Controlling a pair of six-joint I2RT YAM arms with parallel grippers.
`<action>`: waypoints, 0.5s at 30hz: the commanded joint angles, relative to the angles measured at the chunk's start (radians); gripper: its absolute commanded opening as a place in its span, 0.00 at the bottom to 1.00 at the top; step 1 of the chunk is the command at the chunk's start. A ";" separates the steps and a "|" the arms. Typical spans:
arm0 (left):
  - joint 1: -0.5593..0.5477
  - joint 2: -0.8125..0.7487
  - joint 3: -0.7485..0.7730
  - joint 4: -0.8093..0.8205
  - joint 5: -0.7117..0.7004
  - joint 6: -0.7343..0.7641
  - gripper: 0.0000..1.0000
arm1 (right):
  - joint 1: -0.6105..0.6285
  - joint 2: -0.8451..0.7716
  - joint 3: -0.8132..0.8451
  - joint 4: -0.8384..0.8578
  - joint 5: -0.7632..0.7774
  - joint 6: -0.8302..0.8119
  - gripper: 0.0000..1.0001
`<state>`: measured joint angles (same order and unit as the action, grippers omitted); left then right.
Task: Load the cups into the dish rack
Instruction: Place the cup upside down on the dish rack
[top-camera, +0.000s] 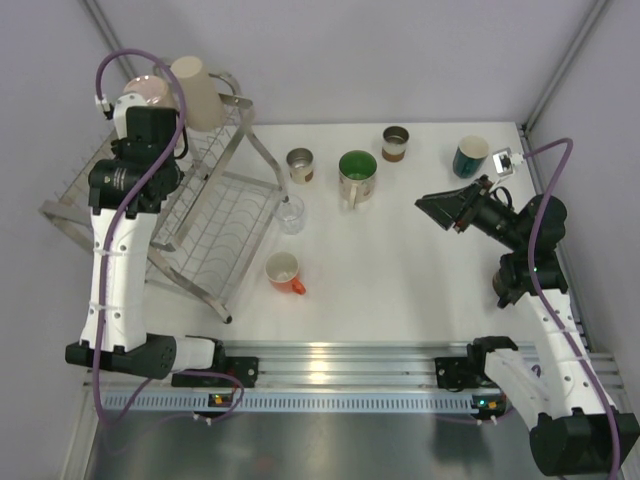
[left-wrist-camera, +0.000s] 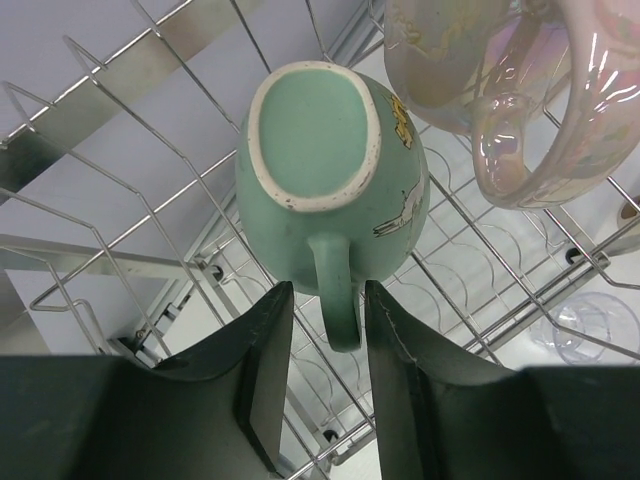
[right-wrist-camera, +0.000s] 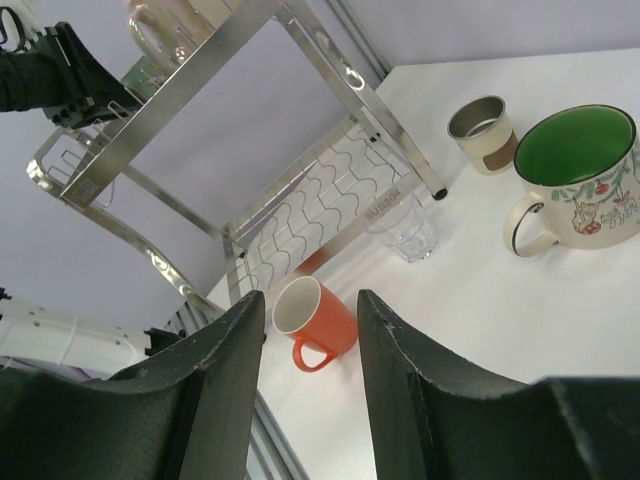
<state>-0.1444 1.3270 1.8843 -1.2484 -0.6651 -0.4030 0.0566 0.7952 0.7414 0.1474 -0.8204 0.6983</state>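
A teal mug (left-wrist-camera: 330, 170) sits bottom-up on the wires of the dish rack (top-camera: 215, 235). Its handle hangs between the fingers of my left gripper (left-wrist-camera: 328, 290), which is open with a gap on each side. A pink pearly mug (left-wrist-camera: 520, 100) and a beige cup (top-camera: 200, 92) sit on the rack's top. My right gripper (right-wrist-camera: 310, 305) is open and empty, high above the table, well to the right of an upright orange mug (right-wrist-camera: 322, 318). On the table are a clear glass (top-camera: 290, 213), a green-inside mug (top-camera: 357, 176), a steel cup (top-camera: 300, 165), a brown-banded cup (top-camera: 396, 143) and a dark teal cup (top-camera: 470, 157).
The rack's slanted tubular frame (right-wrist-camera: 200, 90) juts toward the middle of the table, next to the glass (right-wrist-camera: 405, 230). A metal rail (top-camera: 330, 360) runs along the near edge between the arm bases. Grey walls close in the back and the sides.
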 joint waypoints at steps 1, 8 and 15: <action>0.002 -0.009 0.068 0.053 -0.033 0.021 0.41 | 0.003 0.002 0.050 0.015 0.006 -0.025 0.43; 0.002 0.032 0.260 0.072 -0.024 0.085 0.48 | 0.003 0.001 0.050 -0.002 0.017 -0.033 0.43; 0.000 0.034 0.312 0.253 0.272 0.130 0.76 | 0.003 0.038 0.069 -0.055 0.105 -0.023 0.43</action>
<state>-0.1444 1.3567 2.1868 -1.1408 -0.5812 -0.3027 0.0566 0.8108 0.7456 0.1165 -0.7818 0.6834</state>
